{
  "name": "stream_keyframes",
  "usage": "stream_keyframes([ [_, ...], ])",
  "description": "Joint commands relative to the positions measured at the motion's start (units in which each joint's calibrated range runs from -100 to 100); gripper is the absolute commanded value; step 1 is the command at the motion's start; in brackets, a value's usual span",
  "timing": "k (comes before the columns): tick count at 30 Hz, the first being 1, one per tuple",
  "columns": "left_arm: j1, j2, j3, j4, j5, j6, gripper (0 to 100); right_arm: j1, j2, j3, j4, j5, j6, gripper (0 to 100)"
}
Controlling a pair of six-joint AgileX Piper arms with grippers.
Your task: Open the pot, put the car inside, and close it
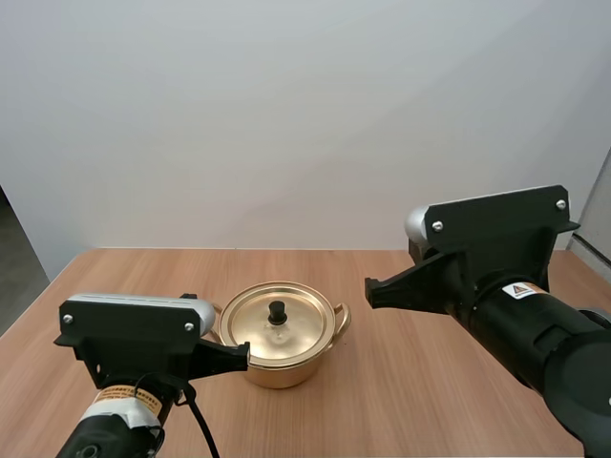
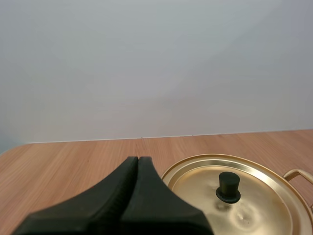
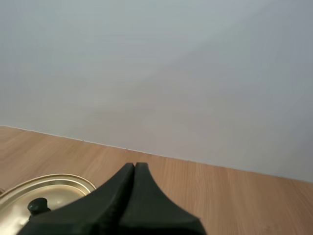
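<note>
A gold pot (image 1: 283, 359) stands on the wooden table (image 1: 401, 401), its lid (image 1: 279, 324) on and a black knob (image 1: 278, 311) at the lid's centre. My left gripper (image 1: 245, 355) is shut, its fingers together as one dark wedge (image 2: 138, 161) just left of the pot's rim. The lid (image 2: 244, 200) and knob (image 2: 228, 186) lie close beyond that wedge. My right gripper (image 1: 368, 291) is shut too, held above the table to the right of the pot. Its wedge (image 3: 135, 167) points toward the back wall, with the lid (image 3: 44, 193) off to one side.
A plain white wall rises behind the table's far edge (image 1: 305, 250). Bare wood lies in front of the pot and to its right. The pot's right handle (image 1: 342, 317) sticks out toward my right gripper.
</note>
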Motion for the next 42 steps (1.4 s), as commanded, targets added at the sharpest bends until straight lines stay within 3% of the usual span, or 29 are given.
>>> stream_keyframes([
  [1,-0.01,0.0,0.0,0.0,0.02,0.07,0,0.0,-0.01,0.16,-1.22,0.0,-2.18,0],
  [5,-0.01,0.0,0.0,0.0,0.02,0.07,0,0.56,-0.01,4.01,-3.58,-13.09,-2.32,0],
  [8,-0.01,0.0,0.0,0.0,0.02,0.07,0,3.18,-1.45,11.01,-8.15,-26.48,-2.41,0],
  [10,-0.01,0.0,0.0,0.0,0.02,0.07,0,5.19,-4.25,15.89,-13.53,-30.04,-2.41,0],
  [14,-0.01,0.0,0.0,0.0,0.02,0.07,0,5.99,-11.31,23.54,-17.44,-36.77,-2.41,0],
  [17,-0.01,0.0,0.0,0.0,0.02,0.07,0,5.84,-11.31,23.54,-17.32,-34.37,-1.84,0],
  [21,-0.01,0.0,0.0,0.0,0.02,0.07,0,5.58,-11.01,23.54,-17.98,-30.72,4.4,0],
  [23,-0.01,0.0,0.0,0.0,0.02,0.07,0,5.52,-11.01,23.54,-24.98,-23.36,9.6,0],
  [25,-0.01,0.0,0.0,0.0,0.02,0.07,0,5.52,-10.87,23.54,-33.69,-21.0,19.99,0],
  [30,-0.01,0.0,0.0,0.0,0.02,0.07,0,5.52,-11.0,23.54,-39.19,-17.8,29.96,0],
  [42,-0.01,0.0,0.0,0.0,0.02,0.07,0,8.42,-11.31,23.54,-41.71,-16.24,32.02,0],
])
